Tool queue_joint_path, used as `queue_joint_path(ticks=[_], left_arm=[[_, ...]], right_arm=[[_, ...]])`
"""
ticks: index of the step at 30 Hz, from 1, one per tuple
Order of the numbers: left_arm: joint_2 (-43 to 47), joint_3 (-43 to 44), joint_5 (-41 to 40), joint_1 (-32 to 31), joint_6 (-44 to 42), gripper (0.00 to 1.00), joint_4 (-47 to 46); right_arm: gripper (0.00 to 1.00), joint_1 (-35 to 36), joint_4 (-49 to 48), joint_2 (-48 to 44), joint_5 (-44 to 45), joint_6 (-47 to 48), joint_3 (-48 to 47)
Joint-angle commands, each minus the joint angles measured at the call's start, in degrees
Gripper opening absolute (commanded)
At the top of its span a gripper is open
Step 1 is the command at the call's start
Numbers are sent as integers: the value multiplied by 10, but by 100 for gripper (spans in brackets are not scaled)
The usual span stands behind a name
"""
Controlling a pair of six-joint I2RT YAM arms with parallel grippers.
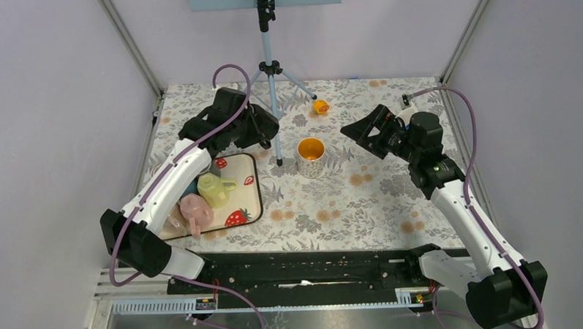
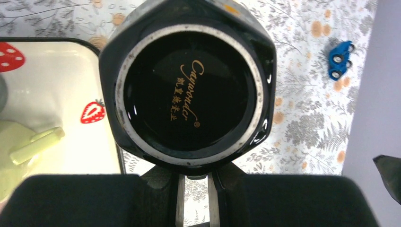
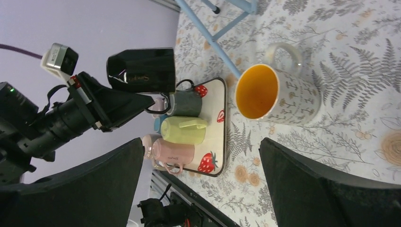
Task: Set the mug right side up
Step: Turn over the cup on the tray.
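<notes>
A black mug [image 2: 189, 94] hangs from my left gripper [image 2: 195, 182], which is shut on its handle. The mug's base, with gold script, faces the left wrist camera, so the mug is upside down. In the right wrist view the black mug [image 3: 142, 70] is held well above the table, over the tray's far edge. In the top view the left gripper [image 1: 262, 129] and the mug [image 1: 266, 120] sit beside the tripod. My right gripper [image 1: 360, 129] is open and empty in the air on the right, with its fingers [image 3: 321, 184] spread wide.
A white floral mug [image 1: 311, 156] with an orange inside stands upright mid-table. A strawberry tray [image 1: 250, 202] holds a yellow-green mug [image 1: 211, 188], a pink mug [image 1: 195, 209] and a grey mug [image 3: 184, 104]. A tripod [image 1: 269, 70], an orange toy [image 1: 320, 106] and a blue toy car [image 2: 340, 59] are nearby.
</notes>
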State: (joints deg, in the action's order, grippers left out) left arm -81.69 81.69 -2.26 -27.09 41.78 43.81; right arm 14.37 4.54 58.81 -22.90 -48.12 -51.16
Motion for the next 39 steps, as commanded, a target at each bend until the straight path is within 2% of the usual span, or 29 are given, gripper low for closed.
queue_joint_path(ticks=[1, 8, 19, 30, 39], left_arm=[[22, 55, 44, -14, -10, 0, -62], [-6, 100, 101, -35, 39, 0, -121], [-36, 86, 197, -48, 131, 0, -281], [-45, 66, 263, -51, 185, 0, -384], [-55, 53, 299, -56, 219, 0, -436]], right_arm=[[100, 4, -67, -19, -59, -15, 5], [100, 4, -164, -35, -102, -79, 49], [98, 4, -343, 21, -179, -196, 75], [85, 13, -523, 104, -207, -293, 71], [64, 29, -675, 185, -219, -391, 42]])
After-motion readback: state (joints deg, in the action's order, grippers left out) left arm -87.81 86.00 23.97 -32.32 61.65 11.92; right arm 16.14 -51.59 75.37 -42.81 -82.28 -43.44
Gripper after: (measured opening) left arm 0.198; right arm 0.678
